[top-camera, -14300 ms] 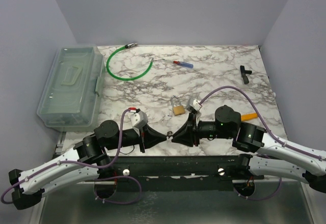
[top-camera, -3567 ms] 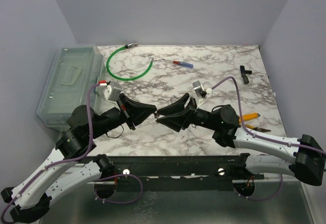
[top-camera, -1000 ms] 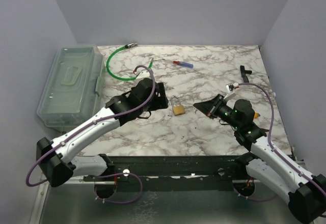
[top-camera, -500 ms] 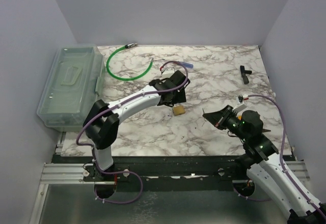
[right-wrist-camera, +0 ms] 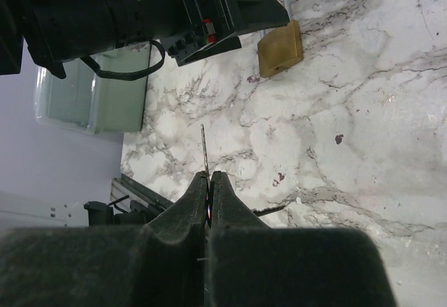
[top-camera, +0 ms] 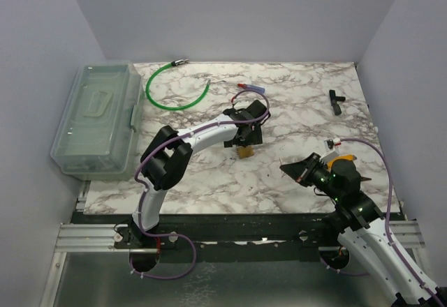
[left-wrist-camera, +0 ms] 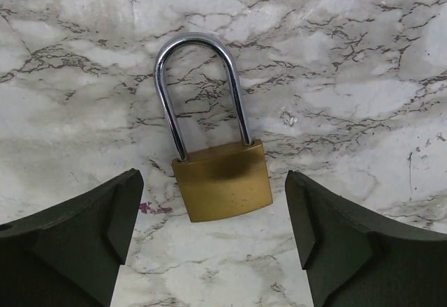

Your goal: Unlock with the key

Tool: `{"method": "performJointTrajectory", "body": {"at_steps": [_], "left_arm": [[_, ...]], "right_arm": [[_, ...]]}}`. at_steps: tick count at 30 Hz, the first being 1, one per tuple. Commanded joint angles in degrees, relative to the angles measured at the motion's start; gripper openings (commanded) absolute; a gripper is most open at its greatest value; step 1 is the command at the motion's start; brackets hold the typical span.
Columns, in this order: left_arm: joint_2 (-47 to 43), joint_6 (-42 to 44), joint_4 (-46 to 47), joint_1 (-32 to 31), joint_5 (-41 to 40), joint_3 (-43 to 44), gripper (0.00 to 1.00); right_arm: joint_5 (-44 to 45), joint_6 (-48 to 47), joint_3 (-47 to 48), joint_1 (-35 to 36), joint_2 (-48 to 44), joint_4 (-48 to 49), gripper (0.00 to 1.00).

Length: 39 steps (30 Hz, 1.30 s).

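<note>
The padlock [left-wrist-camera: 222, 185] lies on the table [top-camera: 300, 105] between the left hand's [left-wrist-camera: 211, 176] fingers, the box [top-camera: 98, 118] far left.

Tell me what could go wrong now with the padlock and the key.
1. The padlock lies flat on the table between the fingers of the open left gripper; closing off-centre may push it aside.
2. The right gripper pinches the thin key at one end, so it may twist or slip on contact.

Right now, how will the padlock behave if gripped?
The padlock lies flat on the smooth marble table, so it may slide. Its brass body looks solid, probably heavy for its size. The shackle looks stiff.
</note>
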Motion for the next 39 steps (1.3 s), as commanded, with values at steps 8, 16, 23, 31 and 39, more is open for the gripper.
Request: {"method": "performJointTrajectory", "body": {"at_steps": [8, 16, 23, 31, 39], "left_arm": [[5.4, -5.0, -2.4, -0.6, 1.9, 2.9, 0.83], [9.5, -4.8, -4.4, -0.6, 2.1, 5.4, 0.74], [15.1, -1.1, -7.2, -0.7, 5.8, 9.9, 0.65], [18.2, -0.2, -8.3, -0.5, 8.7, 12.3, 0.32], [11.5, 0.2, -5.4, -0.6, 8.4, 9.1, 0.00]], "right_arm": [[-0.5, -0.6, -0.7, -0.4, -2.6, -3.3, 0.01], [-1.8, 0.0, -1.8, -0.4, -4.2, -3.4, 0.01], [-1.6, 0.0, -2.0, -0.4, -6.0, -5.0, 0.01], [-0.4, -0.8, -0.8, -0.4, -7.2, -7.9, 0.01], [0.2, -1.5, 0.5, -0.4, -6.8, -9.2, 0.00]]}}
